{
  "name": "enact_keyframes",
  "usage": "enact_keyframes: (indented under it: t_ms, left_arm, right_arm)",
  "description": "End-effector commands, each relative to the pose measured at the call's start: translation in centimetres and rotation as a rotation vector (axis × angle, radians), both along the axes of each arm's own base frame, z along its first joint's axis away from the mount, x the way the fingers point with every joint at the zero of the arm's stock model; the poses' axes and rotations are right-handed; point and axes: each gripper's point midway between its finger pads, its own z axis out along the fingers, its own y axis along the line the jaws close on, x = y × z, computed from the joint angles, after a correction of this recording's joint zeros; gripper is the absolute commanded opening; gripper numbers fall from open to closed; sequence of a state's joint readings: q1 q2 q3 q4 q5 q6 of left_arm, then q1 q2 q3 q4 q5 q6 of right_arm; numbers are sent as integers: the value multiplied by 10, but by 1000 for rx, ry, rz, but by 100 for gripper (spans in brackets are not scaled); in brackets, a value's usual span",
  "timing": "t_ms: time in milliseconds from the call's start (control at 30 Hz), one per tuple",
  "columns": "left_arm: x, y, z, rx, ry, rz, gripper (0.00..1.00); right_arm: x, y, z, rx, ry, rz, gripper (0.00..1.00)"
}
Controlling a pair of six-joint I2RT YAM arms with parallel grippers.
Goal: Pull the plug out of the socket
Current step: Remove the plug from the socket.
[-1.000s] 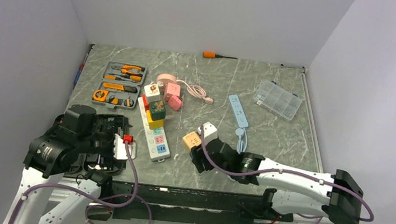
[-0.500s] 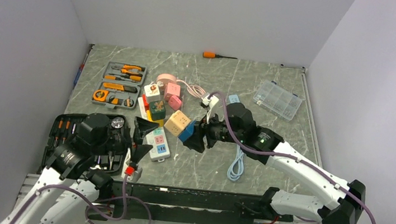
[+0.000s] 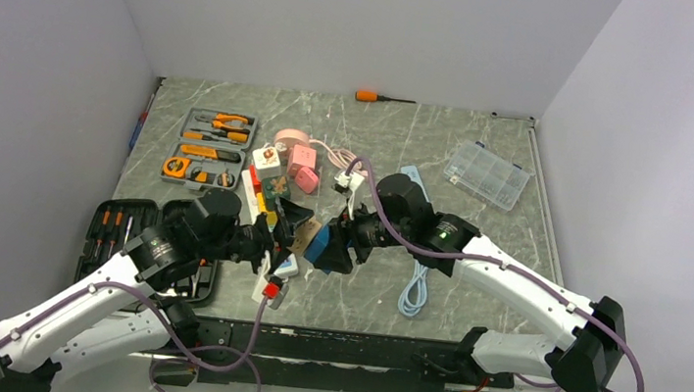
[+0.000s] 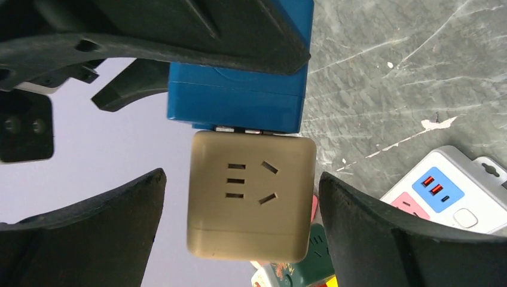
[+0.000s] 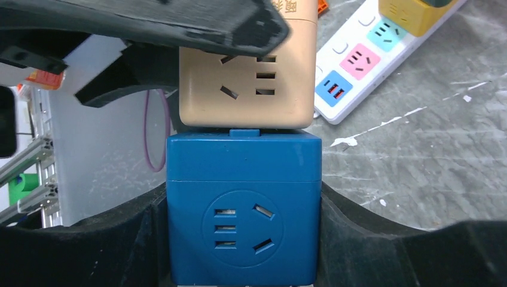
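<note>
My right gripper [image 5: 242, 197] [image 3: 329, 250] is shut on a blue cube adapter [image 5: 242, 215] [image 4: 239, 98] held above the table. A tan cube plug [image 5: 248, 78] [image 4: 251, 200] [image 3: 307, 234] is plugged into the blue cube's far face. My left gripper [image 4: 242, 179] [image 3: 291, 234] is open, one finger on each side of the tan cube, with a gap on both sides. The socket [image 4: 454, 191] [image 5: 359, 66] [image 3: 284, 268], a long white strip, lies on the table below, partly hidden by the arms. Yellow [image 5: 412, 12] and green [image 3: 275, 188] cubes sit on it.
A grey tool case [image 3: 213, 148] and a black tool case [image 3: 117, 229] lie at the left. A pink disc [image 3: 290, 137] and pink cubes [image 3: 302, 166] sit behind the strip. Further right are a light-blue strip [image 3: 419, 194], a clear organiser box [image 3: 487, 173] and an orange screwdriver [image 3: 374, 97].
The right arm lifted the joined cubes off the table and carried them back and left, towards the white strip. The left arm swung in, and its open jaws now flank the tan cube.
</note>
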State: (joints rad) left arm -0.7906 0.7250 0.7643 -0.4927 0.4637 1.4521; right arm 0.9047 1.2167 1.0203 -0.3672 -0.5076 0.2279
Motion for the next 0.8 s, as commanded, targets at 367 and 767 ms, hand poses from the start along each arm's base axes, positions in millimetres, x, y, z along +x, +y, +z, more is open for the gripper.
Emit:
enact_keyframes:
  t_ms: [367, 767]
  left_arm:
    - [1, -10, 8, 51, -78, -14, 73]
    - [5, -12, -4, 113, -128, 17, 0]
  right_arm:
    - [-10, 16, 54, 186, -61, 94, 0]
    - [-14, 7, 41, 147, -45, 84, 0]
